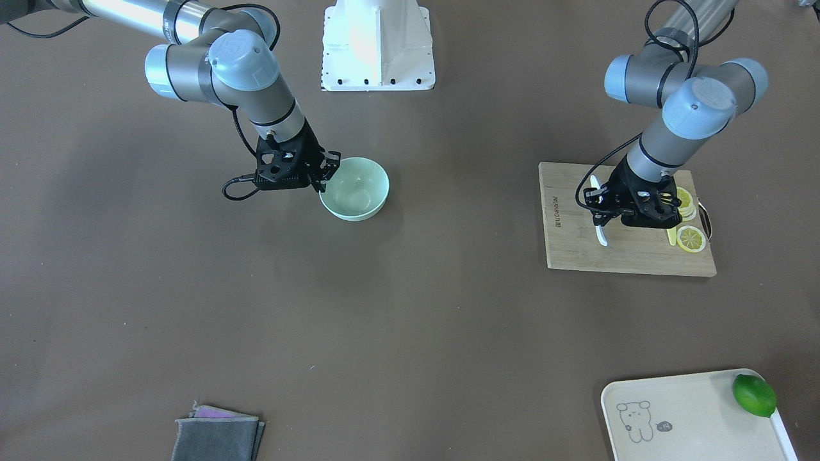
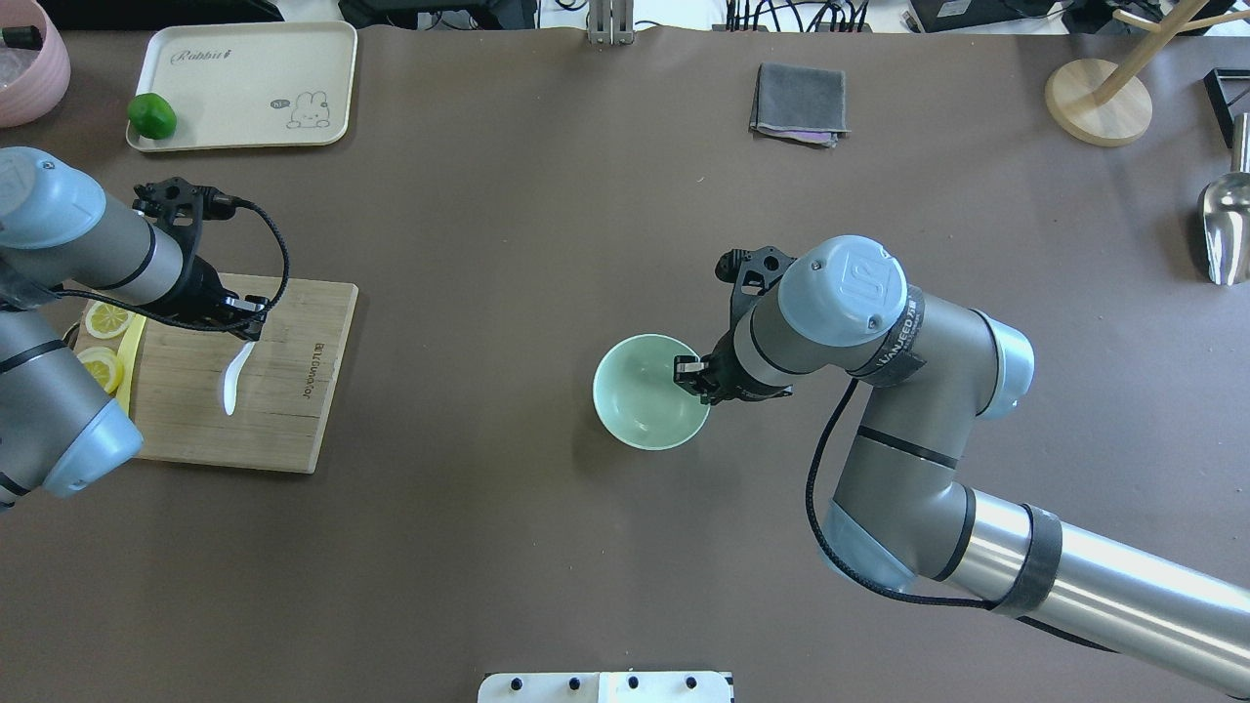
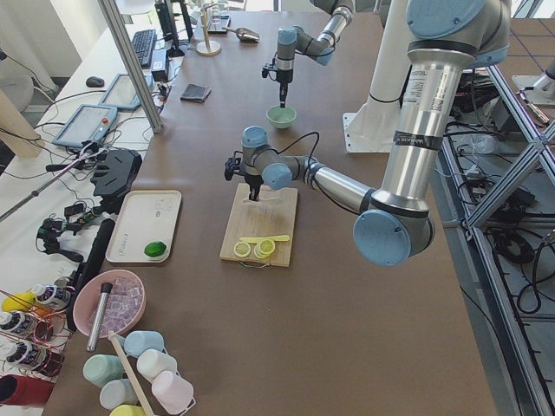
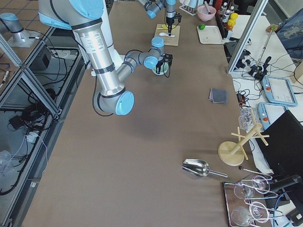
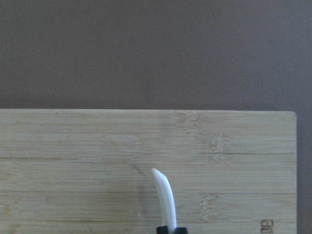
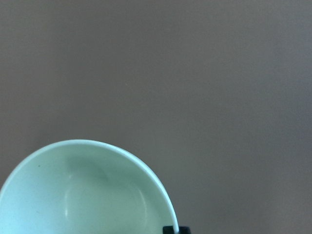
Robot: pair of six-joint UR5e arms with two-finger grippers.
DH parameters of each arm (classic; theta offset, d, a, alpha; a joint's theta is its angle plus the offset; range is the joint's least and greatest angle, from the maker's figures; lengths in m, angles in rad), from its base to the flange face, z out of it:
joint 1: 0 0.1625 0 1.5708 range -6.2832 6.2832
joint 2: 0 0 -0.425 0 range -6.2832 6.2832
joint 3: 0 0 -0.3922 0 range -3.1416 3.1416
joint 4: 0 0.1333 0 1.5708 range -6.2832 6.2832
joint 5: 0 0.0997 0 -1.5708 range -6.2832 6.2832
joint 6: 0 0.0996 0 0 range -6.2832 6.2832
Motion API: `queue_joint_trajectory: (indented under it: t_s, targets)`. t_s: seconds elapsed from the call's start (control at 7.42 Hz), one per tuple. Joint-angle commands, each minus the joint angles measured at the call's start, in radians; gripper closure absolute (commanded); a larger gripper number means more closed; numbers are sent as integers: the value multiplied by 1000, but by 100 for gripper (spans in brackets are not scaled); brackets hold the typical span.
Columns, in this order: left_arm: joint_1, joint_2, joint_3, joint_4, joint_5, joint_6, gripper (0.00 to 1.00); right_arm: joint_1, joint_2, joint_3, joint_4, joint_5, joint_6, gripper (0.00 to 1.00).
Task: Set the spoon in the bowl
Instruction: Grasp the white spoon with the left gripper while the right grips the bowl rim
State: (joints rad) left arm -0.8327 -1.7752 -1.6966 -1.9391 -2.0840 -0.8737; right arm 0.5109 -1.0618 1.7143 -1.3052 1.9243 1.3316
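Observation:
The white spoon [image 2: 234, 376] is over the bamboo cutting board [image 2: 283, 410], at the left of the overhead view. My left gripper [image 2: 249, 322] is shut on its handle. In the left wrist view the spoon [image 5: 165, 195] sticks out from between the fingertips, low over the board [image 5: 73, 141]. The mint-green bowl [image 2: 640, 391] stands upright and empty at the table's middle. My right gripper [image 2: 691, 371] is shut on the bowl's rim, on my right side. The right wrist view shows the rim [image 6: 146, 170] running into the fingertips. In the front-facing view the spoon [image 1: 601, 235] and the bowl [image 1: 355, 189] are far apart.
Lemon slices [image 2: 103, 319] and a slim yellow knife [image 2: 132, 342] lie on the board's left end. A cream tray [image 2: 244, 88] with a lime [image 2: 152, 115] is at the far left. A grey cloth [image 2: 799, 103], a wooden stand [image 2: 1099, 98] and a metal scoop [image 2: 1226, 225] lie far right.

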Motion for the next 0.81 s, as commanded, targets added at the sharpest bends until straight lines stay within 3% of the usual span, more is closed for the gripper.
queue_joint_trajectory:
  t_s: [0.0,0.27,0.4,0.54,0.67]
  targets:
    - [1,-42,-37,9,-1,-17,100,-29,14,-7,6,-21,20,100]
    - [59,-180,-25,11,-28,-176,100,-61,48,-36,7,-56,28,100]
    - [99,-234,-15,15,-25,-223,100,-61,46,-36,9,-54,29,90]
    - [118,-275,-6,16,-24,-258,100,-60,45,-29,9,-56,26,1]
    - [135,-308,-3,16,-22,-299,100,-29,43,2,9,-45,21,0]
